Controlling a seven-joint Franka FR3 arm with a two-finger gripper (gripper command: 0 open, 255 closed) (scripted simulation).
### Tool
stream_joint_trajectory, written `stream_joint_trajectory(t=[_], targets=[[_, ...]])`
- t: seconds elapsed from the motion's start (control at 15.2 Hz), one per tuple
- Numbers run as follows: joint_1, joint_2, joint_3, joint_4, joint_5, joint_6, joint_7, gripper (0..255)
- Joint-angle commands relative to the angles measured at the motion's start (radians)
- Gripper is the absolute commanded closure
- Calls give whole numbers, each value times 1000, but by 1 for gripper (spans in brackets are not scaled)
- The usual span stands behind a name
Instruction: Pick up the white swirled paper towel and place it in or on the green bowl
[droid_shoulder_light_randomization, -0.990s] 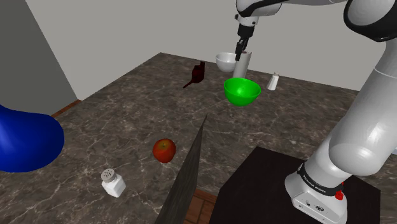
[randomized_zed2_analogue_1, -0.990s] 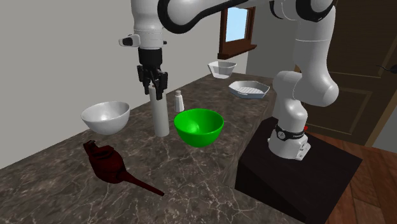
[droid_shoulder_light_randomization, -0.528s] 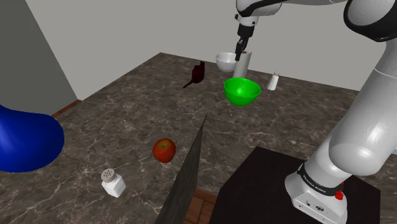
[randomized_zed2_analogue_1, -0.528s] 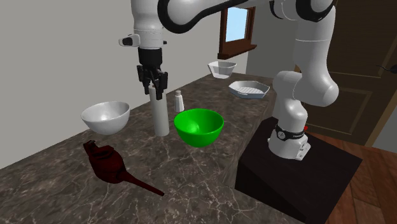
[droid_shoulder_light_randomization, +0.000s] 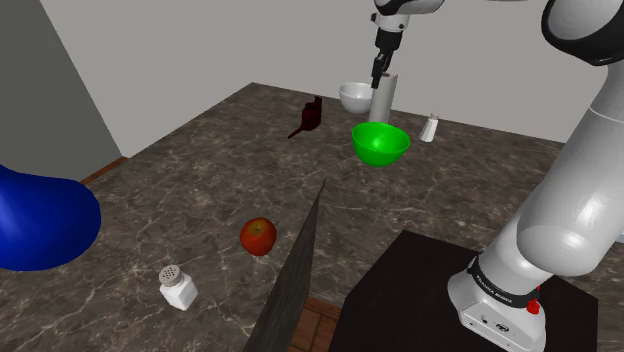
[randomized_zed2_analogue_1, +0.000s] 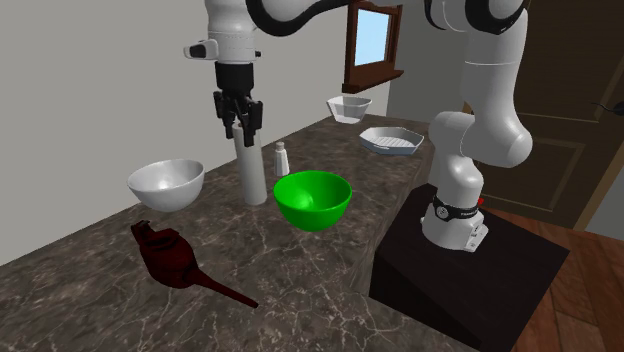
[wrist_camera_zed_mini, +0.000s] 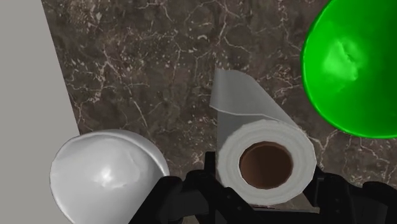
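Observation:
The white paper towel roll is held upright between a grey bowl and the green bowl, just above the dark marble counter. My black gripper comes down onto its top and is shut on it. In the shoulder view the roll sits just behind the green bowl, with the gripper at its upper end. The wrist view looks down the roll onto its brown core, clasped by the gripper. There the green bowl lies close on one side.
A small shaker stands behind the green bowl. A dark red pitcher lies near the grey bowl. Nearer in the shoulder view are an apple, a shaker, a blue object and an upright dark panel. Two white trays sit at the far end.
The gripper has risen a little, and the paper towel roll has come up with it. Nothing else has moved.

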Motion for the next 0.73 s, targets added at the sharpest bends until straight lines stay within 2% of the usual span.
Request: stream_joint_trajectory(t=[0.0,0.66], targets=[[0,-1,0,29,-1,-31,1,255],[-5,12,-3,180,4,-169,-4,255]])
